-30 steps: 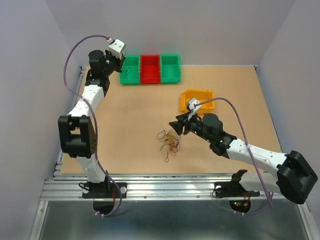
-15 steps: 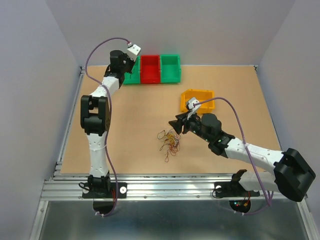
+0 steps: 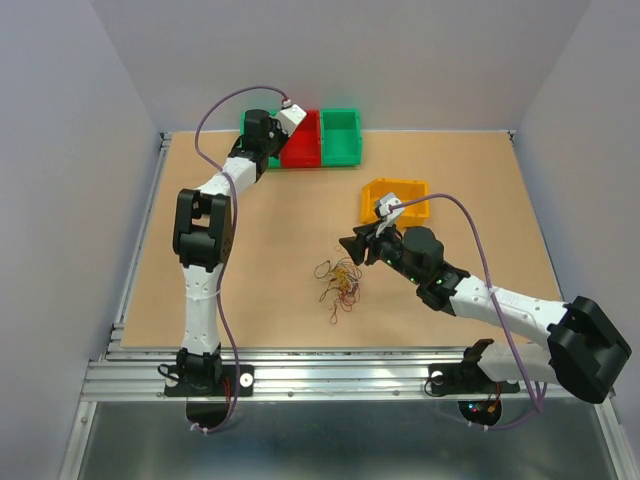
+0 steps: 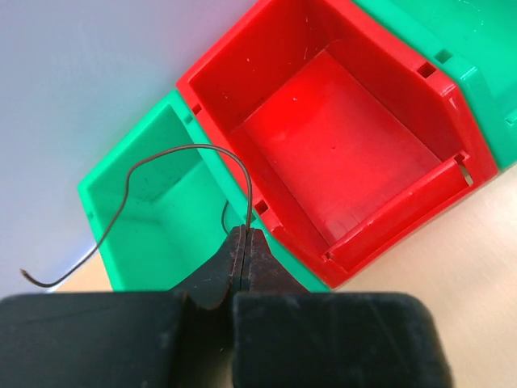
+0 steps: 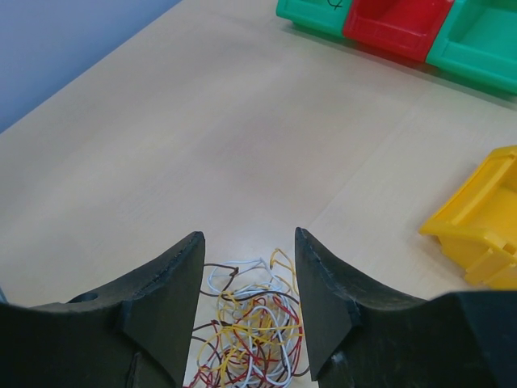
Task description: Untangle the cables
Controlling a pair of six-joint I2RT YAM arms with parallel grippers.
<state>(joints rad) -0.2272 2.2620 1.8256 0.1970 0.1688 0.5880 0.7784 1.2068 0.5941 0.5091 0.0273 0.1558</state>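
Glossy, lightly scuffed plastic forms the rectangular red bin (image 4: 339,153) and the green bin (image 4: 170,202) at its eight o'clock; the pale wooden tabletop (image 5: 161,137) looks smooth, matt.

From the cables (image 3: 340,283), you have bare table (image 3: 250,260) open from 6 round to 11 o'clock; at 1 o'clock the right gripper (image 3: 348,247) hangs close over them with jaws apart; past it, on the same bearing, the yellow bin (image 3: 395,200) stands (near, not touching); far off at 11 o'clock the left gripper (image 4: 242,242), clamped on a dark wire (image 4: 186,149), crowds the left green bin (image 4: 153,218) and red bin (image 4: 339,137).
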